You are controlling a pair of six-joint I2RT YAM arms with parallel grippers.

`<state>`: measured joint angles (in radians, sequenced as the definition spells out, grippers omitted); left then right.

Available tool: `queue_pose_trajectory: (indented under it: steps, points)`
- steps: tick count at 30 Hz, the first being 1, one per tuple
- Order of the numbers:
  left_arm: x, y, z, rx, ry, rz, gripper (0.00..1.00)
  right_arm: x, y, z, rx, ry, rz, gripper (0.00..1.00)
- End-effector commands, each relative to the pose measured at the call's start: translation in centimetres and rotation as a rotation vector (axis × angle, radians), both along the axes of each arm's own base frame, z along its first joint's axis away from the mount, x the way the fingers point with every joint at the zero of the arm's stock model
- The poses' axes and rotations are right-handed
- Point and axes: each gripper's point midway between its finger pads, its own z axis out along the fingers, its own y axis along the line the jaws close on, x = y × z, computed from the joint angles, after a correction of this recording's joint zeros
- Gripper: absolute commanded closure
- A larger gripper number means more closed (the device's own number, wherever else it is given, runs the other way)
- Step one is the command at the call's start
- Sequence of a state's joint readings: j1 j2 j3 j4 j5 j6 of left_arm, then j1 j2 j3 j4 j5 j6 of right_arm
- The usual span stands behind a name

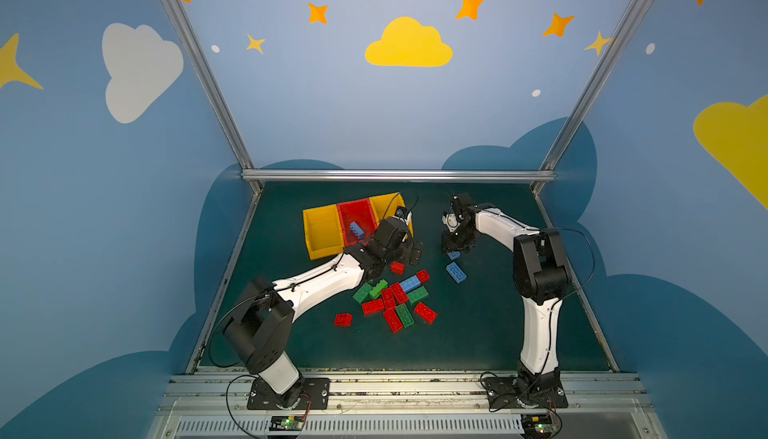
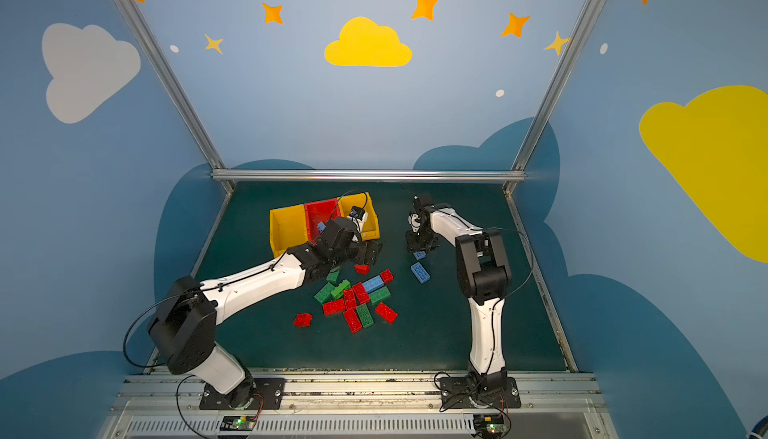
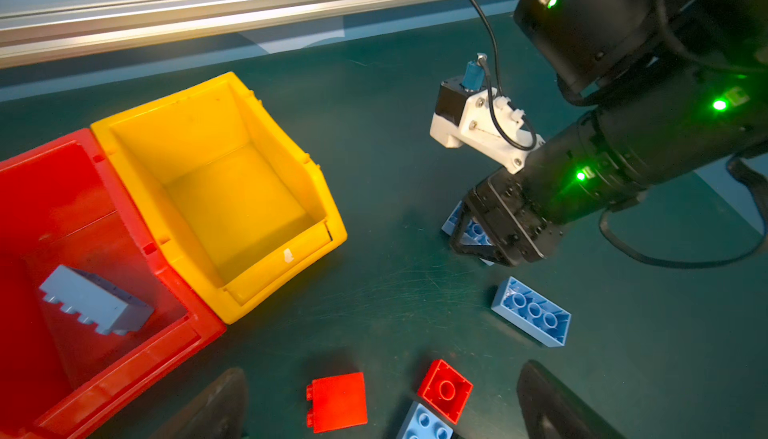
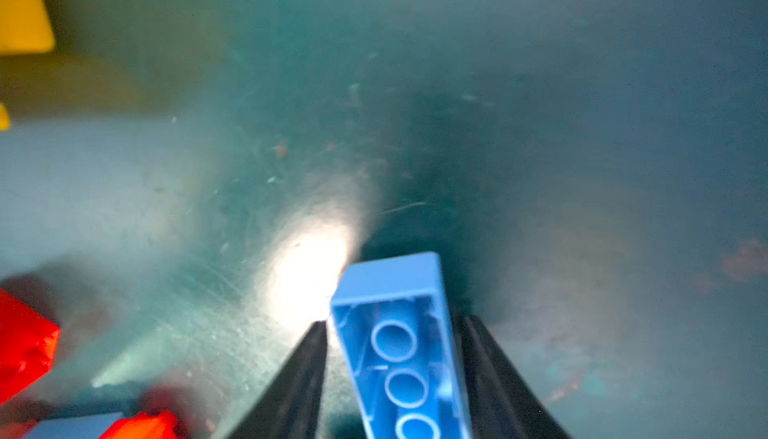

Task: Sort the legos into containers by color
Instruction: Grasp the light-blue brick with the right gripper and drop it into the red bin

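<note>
Three joined plastic bins [image 1: 322, 209]: two yellow, one red bin [image 1: 353, 207] holding one light-blue studded brick [image 1: 356, 230]. The right hand [image 1: 453, 250] is open around a second blue brick [image 4: 395, 333] on the surface [image 1: 498, 324], a third brick [image 1: 456, 272] just beside; the left hand [image 3: 382, 387] hangs open.

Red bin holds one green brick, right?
Not quite. The red bin does hold one brick, but it is light blue, not green. The left wrist view shows it clearly.

Yellow bin [image 1: 386, 204] half hidden behind left arm [image 1: 324, 279], blue brick [image 4: 399, 333] cropped, red bricks [image 4: 25, 345] blurred
</note>
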<state>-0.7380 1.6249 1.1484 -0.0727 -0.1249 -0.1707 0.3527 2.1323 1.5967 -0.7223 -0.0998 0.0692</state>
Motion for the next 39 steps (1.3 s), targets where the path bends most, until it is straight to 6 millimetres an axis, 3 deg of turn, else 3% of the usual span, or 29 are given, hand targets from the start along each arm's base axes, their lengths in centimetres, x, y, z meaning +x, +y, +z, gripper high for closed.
queue_pose_trajectory:
  steps: [1, 10, 17, 19, 24, 32, 39]
  points:
    - [0.3, 0.8, 1.2, 0.01, 0.0, 0.039, 0.0, -0.8, 0.7, -0.7, -0.027, 0.034, 0.023, 0.6]
    - [-0.4, 2.1, 0.9, -0.056, 0.093, 0.163, 0.0, -2.2, 1.4, -0.1, -0.036, 0.039, 0.017, 0.76]
    - [-1.7, 5.7, -0.6, -0.1, 0.075, 0.223, 0.0, -2.1, 1.9, 3.1, -0.039, 0.002, -0.021, 0.84]
    - [-1.4, 7.7, -0.9, -0.105, 0.073, 0.25, 0.0, -2.0, 2.8, 4.4, -0.025, -0.023, -0.012, 0.84]
    - [-2.0, 13.7, -0.6, -0.129, 0.075, 0.405, 0.0, -2.0, 8.8, 9.1, 0.065, -0.086, 0.104, 0.83]
    - [-5.4, 19.0, 1.6, -0.15, -0.021, 0.496, 0.0, -0.7, 20.4, 15.8, 0.352, -0.21, 0.265, 0.82]
    - [-7.6, 22.0, 2.8, -0.172, -0.057, 0.572, 0.0, 1.8, 27.8, 16.8, 0.633, -0.295, 0.318, 0.8]
